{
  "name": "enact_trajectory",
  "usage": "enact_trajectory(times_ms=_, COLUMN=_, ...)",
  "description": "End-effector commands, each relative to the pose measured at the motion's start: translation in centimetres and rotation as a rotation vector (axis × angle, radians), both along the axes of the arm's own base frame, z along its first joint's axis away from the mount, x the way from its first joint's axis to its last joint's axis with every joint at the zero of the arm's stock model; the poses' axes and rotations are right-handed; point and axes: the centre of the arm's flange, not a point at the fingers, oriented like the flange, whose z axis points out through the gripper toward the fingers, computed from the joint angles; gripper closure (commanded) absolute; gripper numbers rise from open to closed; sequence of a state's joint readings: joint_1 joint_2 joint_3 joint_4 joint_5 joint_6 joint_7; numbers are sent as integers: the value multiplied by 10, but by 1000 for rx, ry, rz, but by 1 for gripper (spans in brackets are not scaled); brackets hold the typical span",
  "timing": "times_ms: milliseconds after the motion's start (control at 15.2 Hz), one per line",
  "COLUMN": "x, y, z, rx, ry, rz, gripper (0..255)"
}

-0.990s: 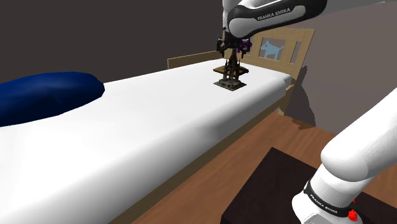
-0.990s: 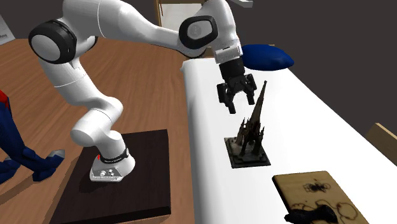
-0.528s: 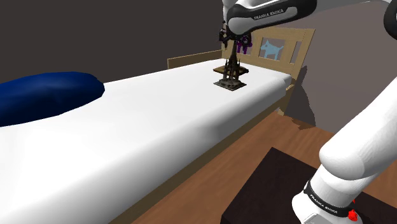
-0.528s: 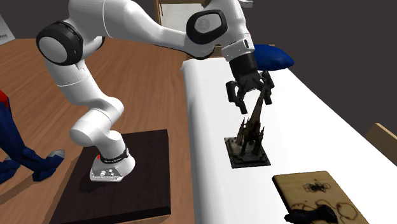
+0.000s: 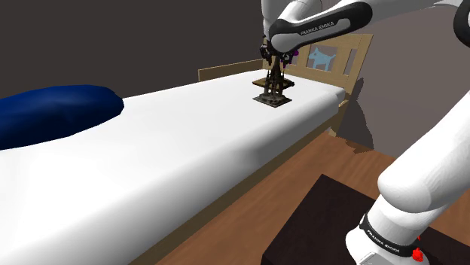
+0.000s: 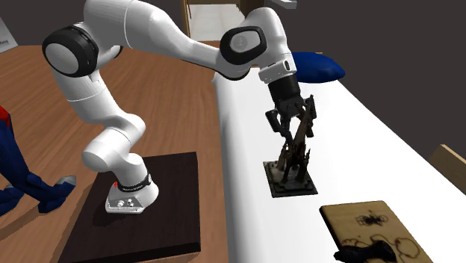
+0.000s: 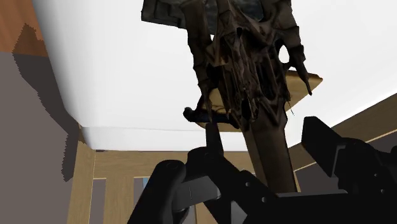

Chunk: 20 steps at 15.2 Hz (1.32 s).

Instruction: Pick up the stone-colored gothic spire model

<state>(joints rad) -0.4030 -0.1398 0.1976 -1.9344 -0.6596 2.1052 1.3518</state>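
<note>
Arm (image 6: 172, 37) dropped a bit vs a sec ago, jaws now straddle the spire (image 6: 296, 158) on the bed (image 6: 239, 172), open w/ nothing held yet. Squeeze probably next imo.

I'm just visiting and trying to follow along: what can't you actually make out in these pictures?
Spire model: its tip, shoulder view, behind the gripper.
Dark object on the wooden board: second exterior view, cut by the bottom edge.
Red-and-blue figure: second exterior view, cut by the left edge.
</note>
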Motion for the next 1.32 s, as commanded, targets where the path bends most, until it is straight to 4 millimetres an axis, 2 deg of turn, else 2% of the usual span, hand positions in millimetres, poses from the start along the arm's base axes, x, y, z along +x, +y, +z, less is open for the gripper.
enact_trajectory(times_ms=0, x=0, y=0, z=-1, rx=0, ry=0, rz=0, gripper=255)
enact_trajectory(times_ms=528, x=0, y=0, z=-1, rx=0, ry=0, rz=0, gripper=255)
enact_trajectory(times_ms=1254, x=0, y=0, z=57, rx=0, ry=0, rz=0, gripper=255)
